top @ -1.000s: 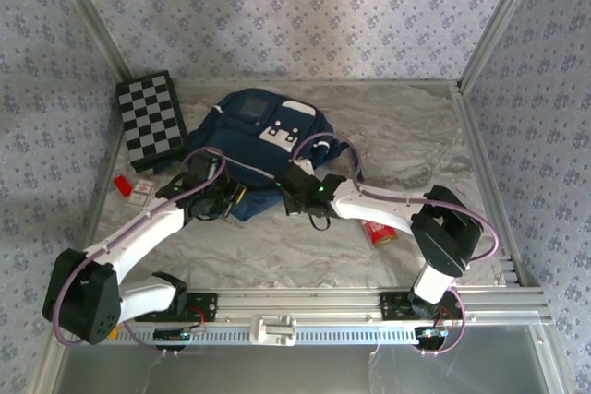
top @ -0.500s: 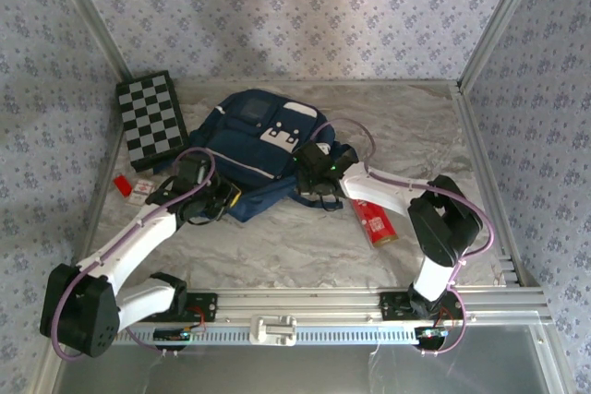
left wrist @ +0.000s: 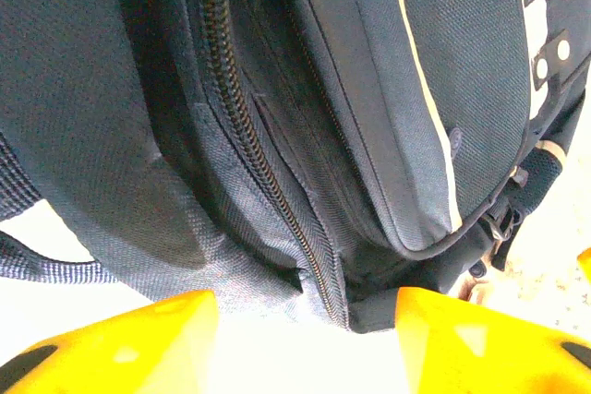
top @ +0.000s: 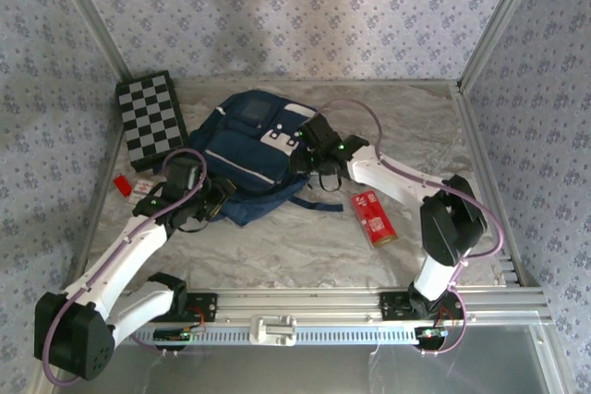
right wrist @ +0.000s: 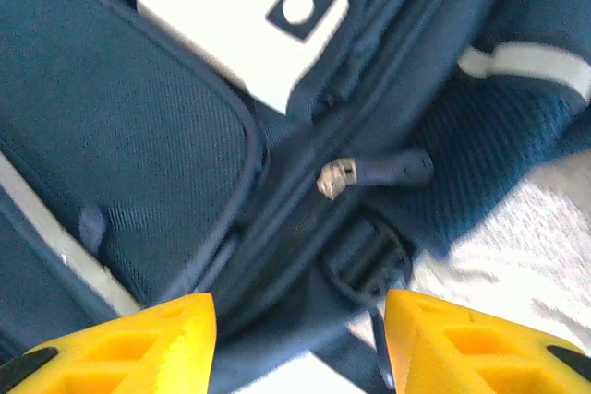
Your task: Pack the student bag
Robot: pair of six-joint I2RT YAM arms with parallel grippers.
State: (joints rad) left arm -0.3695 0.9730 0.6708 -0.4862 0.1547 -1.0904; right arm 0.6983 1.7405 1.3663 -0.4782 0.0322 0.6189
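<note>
The student bag [top: 251,147], navy with white trim and white patches, lies flat at the middle of the table. My left gripper [top: 214,203] sits at its near left edge, open. In the left wrist view its yellow fingers [left wrist: 120,339] stand apart just short of the bag's zipper seam [left wrist: 277,200], holding nothing. My right gripper [top: 310,160] is at the bag's right side, also open. In the right wrist view its fingers [right wrist: 462,339] straddle the bag's edge [right wrist: 138,136] without gripping it, with a metal zipper pull [right wrist: 337,177] and a black buckle [right wrist: 369,260] just ahead.
A black-and-white chequered board [top: 150,119] lies at the back left. A red packet [top: 375,216] rests on the marble table right of the bag. Small red and white items [top: 134,188] lie by the left wall. Metal posts and patterned walls close in three sides.
Both grippers have gone from shut to open. The right gripper moved back to the bag's right side and the left gripper drew leftward. The bag has settled flatter.
</note>
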